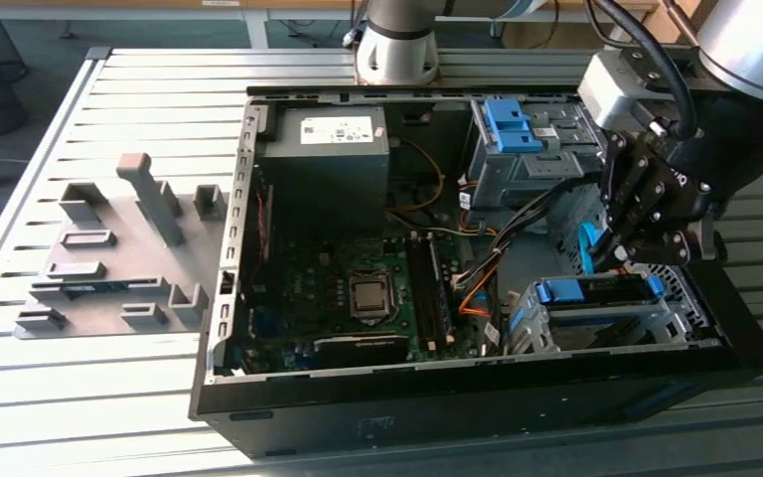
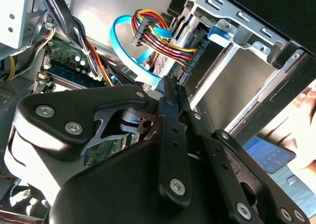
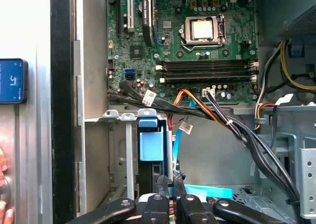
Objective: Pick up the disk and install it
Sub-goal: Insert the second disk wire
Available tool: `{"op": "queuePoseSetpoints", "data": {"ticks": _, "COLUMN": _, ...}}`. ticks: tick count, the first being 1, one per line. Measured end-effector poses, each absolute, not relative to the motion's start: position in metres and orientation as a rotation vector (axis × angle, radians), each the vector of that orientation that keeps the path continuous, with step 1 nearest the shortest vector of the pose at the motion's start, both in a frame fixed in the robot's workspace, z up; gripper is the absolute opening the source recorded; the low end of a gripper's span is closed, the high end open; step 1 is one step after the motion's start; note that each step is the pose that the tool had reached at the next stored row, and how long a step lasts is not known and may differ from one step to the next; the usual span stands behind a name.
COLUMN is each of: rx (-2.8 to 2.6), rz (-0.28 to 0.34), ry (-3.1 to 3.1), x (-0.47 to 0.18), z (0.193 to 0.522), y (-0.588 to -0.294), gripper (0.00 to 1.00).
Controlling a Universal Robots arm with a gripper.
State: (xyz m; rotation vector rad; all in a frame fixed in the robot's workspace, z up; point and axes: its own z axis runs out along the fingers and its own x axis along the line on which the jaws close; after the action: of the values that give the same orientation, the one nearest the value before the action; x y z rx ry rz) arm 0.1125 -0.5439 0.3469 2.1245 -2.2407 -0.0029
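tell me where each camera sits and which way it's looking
Exterior view: off the arm, above the table, looking down into the open computer case; arm and gripper show.
First wrist view: on the arm, facing the motherboard and blue drive bracket; gripper linkage shows.
Second wrist view: behind the gripper, facing the drive cage.
All share the case interior.

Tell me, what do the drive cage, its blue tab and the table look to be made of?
The drive cage looks like bare sheet metal: dull silver, thin folded edges, punched holes. Its blue tab seems to be moulded plastic, smooth and evenly coloured. The table looks like ribbed aluminium slats, pale grey and matt, though a painted finish cannot be ruled out.
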Motion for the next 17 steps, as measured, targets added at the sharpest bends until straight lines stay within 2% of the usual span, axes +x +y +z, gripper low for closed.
{"op": "queuePoseSetpoints", "data": {"ticks": 17, "rx": 2.122, "rz": -0.003, "ry": -2.243, "x": 0.1171, "z": 0.3394, "y": -0.5515, "gripper": 0.16}}
